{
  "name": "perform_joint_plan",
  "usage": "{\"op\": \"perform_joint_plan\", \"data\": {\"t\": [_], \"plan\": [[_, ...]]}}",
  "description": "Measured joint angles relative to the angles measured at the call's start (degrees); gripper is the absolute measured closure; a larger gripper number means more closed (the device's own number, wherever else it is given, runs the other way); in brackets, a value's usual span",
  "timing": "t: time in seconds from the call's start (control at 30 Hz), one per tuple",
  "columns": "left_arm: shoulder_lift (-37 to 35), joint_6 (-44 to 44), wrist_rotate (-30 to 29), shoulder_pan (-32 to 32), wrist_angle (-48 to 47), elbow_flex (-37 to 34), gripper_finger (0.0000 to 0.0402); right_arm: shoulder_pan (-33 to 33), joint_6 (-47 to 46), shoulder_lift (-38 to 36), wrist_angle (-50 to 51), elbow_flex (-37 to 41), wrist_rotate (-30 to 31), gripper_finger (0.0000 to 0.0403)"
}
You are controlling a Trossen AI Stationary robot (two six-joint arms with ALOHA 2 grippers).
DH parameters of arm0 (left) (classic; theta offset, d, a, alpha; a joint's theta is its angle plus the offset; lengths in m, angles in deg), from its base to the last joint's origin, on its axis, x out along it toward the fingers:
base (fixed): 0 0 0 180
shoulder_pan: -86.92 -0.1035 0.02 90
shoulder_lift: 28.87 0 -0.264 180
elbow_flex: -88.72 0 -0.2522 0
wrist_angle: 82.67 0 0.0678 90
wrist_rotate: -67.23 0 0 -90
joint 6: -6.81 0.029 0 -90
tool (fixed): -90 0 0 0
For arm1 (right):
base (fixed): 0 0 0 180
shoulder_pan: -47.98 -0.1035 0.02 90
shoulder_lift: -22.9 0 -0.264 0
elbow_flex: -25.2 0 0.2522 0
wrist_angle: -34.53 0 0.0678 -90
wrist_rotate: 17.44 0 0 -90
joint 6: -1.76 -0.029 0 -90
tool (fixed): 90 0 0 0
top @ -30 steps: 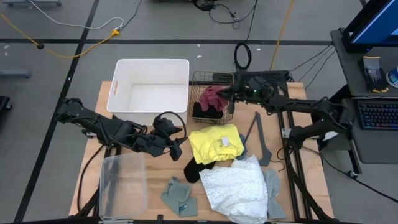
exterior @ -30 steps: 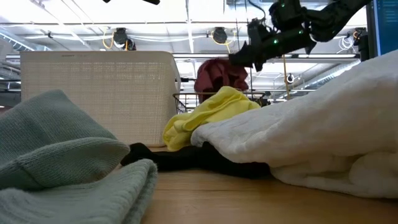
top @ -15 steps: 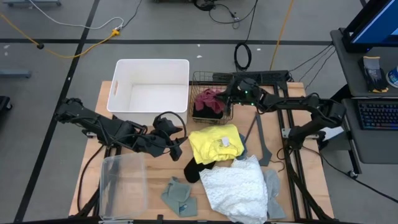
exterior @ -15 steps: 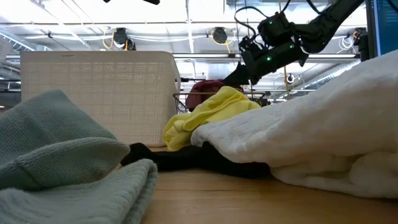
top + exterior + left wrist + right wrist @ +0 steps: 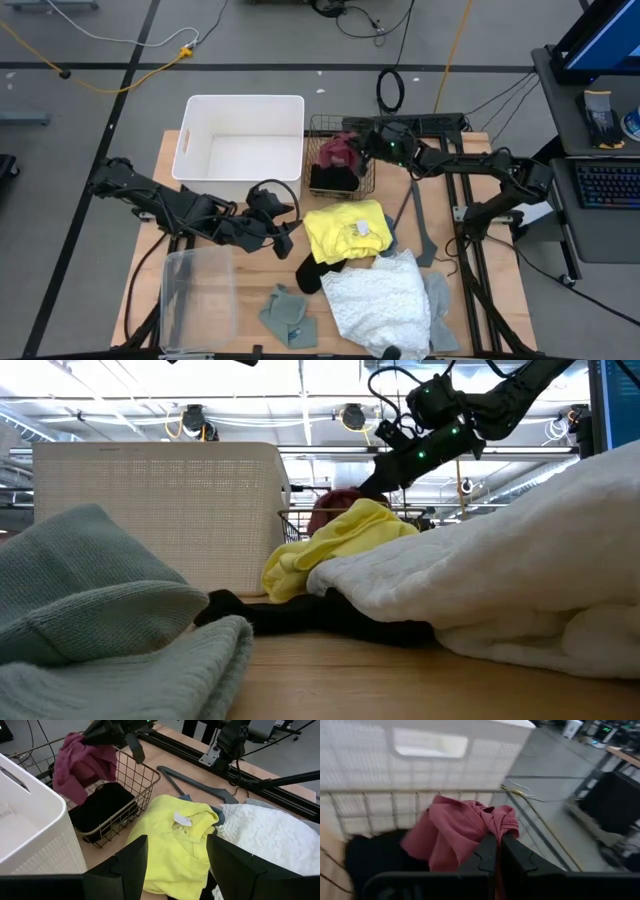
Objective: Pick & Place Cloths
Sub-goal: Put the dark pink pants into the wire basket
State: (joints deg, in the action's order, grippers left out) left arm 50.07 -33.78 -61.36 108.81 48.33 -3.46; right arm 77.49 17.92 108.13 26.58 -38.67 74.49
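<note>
My right gripper (image 5: 498, 847) is shut on a maroon cloth (image 5: 338, 150) over the wire basket (image 5: 372, 172) at the table's far side. A black cloth (image 5: 102, 807) lies on the basket's floor. My left gripper (image 5: 175, 870) hovers open over the table's middle left, near the yellow cloth (image 5: 345, 230). The yellow cloth lies partly on another black cloth (image 5: 320, 272). A large white lacy cloth (image 5: 378, 300), a sage-green cloth (image 5: 288, 315) and a grey cloth (image 5: 440, 300) lie flat toward the near edge. My right gripper pinches a bunched fold at the maroon cloth's upper end (image 5: 495, 827) between its two shut fingers (image 5: 487, 855). The fingers come from the table's right, slanting a little downward. The cloth hangs slack below them into the basket, its lower part (image 5: 70, 785) down by the black cloth.
A white bin (image 5: 240, 135) stands left of the basket. A clear plastic container (image 5: 195, 295) sits at the near left. A thin dark grey V-shaped bar (image 5: 415, 215) lies right of the yellow cloth.
My right gripper has gone down over the basket, rolling somewhat, still shut on the maroon cloth. The cloth has sunk from clear above the basket's rim down into the basket.
</note>
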Motion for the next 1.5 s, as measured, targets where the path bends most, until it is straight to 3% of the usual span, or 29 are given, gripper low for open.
{"op": "perform_joint_plan", "data": {"t": [0.8,1.3,1.5], "plan": [[0.0,3.2,2.6,0.1,2.9,0.0,0.0194,-1.1,1.6,2.8,5.0,0.0,0.8,0.0395],[0.0,3.0,2.6,2.4,3.0,0.0,0.0195,-1.5,-2.5,2.8,7.4,0.0,1.0,0.0327],[0.0,2.8,2.5,3.3,3.0,0.0,0.0195,-1.5,-5.2,2.5,6.6,0.1,1.0,0.0277]]}}
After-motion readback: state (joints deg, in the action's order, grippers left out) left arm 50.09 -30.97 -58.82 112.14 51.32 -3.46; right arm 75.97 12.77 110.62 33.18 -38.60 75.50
